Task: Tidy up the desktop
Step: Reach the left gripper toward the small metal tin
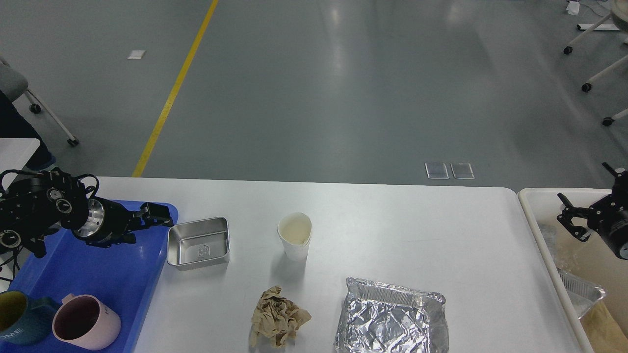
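Note:
The white desktop (417, 235) holds a small square metal tin (198, 243), a white paper cup (295, 235), a crumpled brown paper (277, 317) and a crumpled foil tray (392, 318). My left gripper (159, 218) hovers over the blue tray's far right corner, just left of the tin; its fingers are dark and I cannot tell them apart. My right gripper (566, 215) hangs open and empty over the cream bin at the right, beyond the desktop's edge.
A blue tray (98, 274) at the left holds a pink mug (86, 321) and a blue mug (17, 316). A cream bin (539, 201) at the right holds a foil container (581, 291). Chair legs stand on the floor beyond.

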`<state>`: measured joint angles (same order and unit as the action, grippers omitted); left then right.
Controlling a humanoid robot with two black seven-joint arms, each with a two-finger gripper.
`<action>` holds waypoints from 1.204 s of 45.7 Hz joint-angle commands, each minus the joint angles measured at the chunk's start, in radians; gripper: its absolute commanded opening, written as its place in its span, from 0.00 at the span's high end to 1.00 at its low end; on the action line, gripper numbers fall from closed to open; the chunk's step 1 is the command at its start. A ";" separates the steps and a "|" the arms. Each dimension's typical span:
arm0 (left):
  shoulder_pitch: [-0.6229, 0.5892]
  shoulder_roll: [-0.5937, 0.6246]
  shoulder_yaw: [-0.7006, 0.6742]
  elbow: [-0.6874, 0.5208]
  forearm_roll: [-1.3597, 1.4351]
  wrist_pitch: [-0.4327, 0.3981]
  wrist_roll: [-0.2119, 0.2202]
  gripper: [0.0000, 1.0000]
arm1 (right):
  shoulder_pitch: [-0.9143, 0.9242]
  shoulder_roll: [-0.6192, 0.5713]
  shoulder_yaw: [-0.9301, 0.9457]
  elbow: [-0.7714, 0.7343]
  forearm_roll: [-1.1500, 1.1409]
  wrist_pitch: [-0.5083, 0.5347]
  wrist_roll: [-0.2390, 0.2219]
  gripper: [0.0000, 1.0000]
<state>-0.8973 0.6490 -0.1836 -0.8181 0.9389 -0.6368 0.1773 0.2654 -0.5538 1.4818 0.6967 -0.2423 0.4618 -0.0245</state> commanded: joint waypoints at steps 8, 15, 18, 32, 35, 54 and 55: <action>0.023 -0.063 0.001 0.039 0.001 0.057 0.030 0.02 | -0.017 0.003 0.000 0.000 0.000 0.000 0.000 0.00; 0.023 -0.103 0.000 0.071 0.000 0.074 0.028 0.02 | -0.025 0.003 0.000 0.000 0.000 0.001 0.000 0.00; 0.024 -0.121 0.000 0.091 0.000 0.075 0.028 0.02 | -0.028 0.003 -0.001 0.001 0.000 0.001 0.000 0.00; 0.024 -0.181 0.001 0.123 0.000 0.094 0.008 0.02 | -0.037 0.003 0.002 -0.002 0.000 0.009 0.000 0.00; 0.024 -0.180 0.003 0.123 0.003 0.094 0.001 0.02 | -0.038 0.003 0.002 -0.002 0.000 0.017 0.000 0.00; 0.028 -0.181 0.003 0.123 0.011 0.085 0.005 0.03 | -0.043 0.003 0.002 -0.003 0.000 0.018 0.001 0.00; 0.028 -0.181 0.003 0.123 0.011 0.085 0.007 0.03 | -0.044 0.003 0.002 -0.003 0.000 0.018 0.001 0.00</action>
<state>-0.8723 0.4708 -0.1823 -0.6948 0.9484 -0.5544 0.1754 0.2263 -0.5507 1.4834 0.6933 -0.2423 0.4800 -0.0234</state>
